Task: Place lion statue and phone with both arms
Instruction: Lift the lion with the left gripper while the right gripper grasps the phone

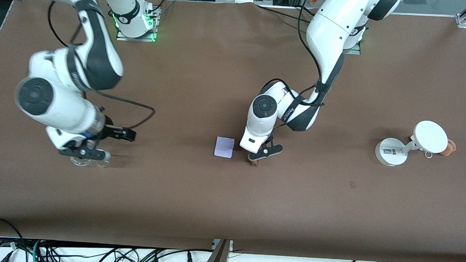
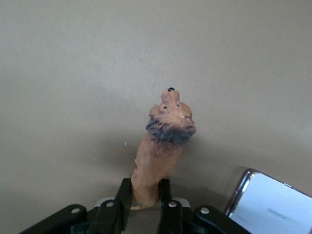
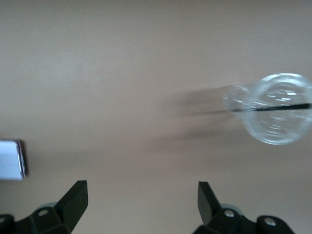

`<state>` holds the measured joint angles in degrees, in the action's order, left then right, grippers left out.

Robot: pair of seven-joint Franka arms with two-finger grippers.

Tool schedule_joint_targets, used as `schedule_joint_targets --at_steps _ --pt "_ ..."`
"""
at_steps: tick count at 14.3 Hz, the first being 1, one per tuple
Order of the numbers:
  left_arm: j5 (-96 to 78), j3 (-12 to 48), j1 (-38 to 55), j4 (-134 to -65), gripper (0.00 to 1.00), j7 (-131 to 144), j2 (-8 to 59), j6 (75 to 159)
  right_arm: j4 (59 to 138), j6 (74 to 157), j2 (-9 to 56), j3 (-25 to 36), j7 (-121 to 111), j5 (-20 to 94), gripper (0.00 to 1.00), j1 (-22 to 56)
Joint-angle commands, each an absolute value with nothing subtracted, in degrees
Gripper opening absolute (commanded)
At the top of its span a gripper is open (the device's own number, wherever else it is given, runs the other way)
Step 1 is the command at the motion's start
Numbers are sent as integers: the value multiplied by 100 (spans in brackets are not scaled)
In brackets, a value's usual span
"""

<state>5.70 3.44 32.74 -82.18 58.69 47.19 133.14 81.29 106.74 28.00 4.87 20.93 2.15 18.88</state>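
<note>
Right now I see the left gripper (image 1: 264,152) low at the middle of the table, its two black fingers (image 2: 123,197) clenched on the hind end of the lion statue (image 2: 163,141), whose dark-maned head sticks out past the fingertips with the snout pointing away from them. The phone (image 1: 224,147) lies flat on the brown table (image 1: 227,61), just beside those fingers toward the right arm's end, not touching them. My right gripper (image 1: 85,153) hangs high over the table toward the right arm's end, its fingers (image 3: 74,197) spread wide with nothing between them. A clear glass jar (image 3: 275,107) sits on the table out ahead of one fingertip, apart from both. A white round-based stand (image 1: 395,151) is at the left arm's end.
</note>
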Motion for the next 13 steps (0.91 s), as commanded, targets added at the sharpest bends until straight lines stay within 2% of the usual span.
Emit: schedule_joint_targets --at_steps 1,8,13 --pt "721 334 3120 -8244 0 5590 4597 13298 8095 11090 3075 527 2522 316 100 2083" --pt "633 615 2462 -8270 0 5520 4439 13263 8095 12206 3910 527 3723 343 100 2881" --pt "606 738 1742 -8866 0 4459 4001 13166 8086 13016 4394 545 4938 281 100 3603"
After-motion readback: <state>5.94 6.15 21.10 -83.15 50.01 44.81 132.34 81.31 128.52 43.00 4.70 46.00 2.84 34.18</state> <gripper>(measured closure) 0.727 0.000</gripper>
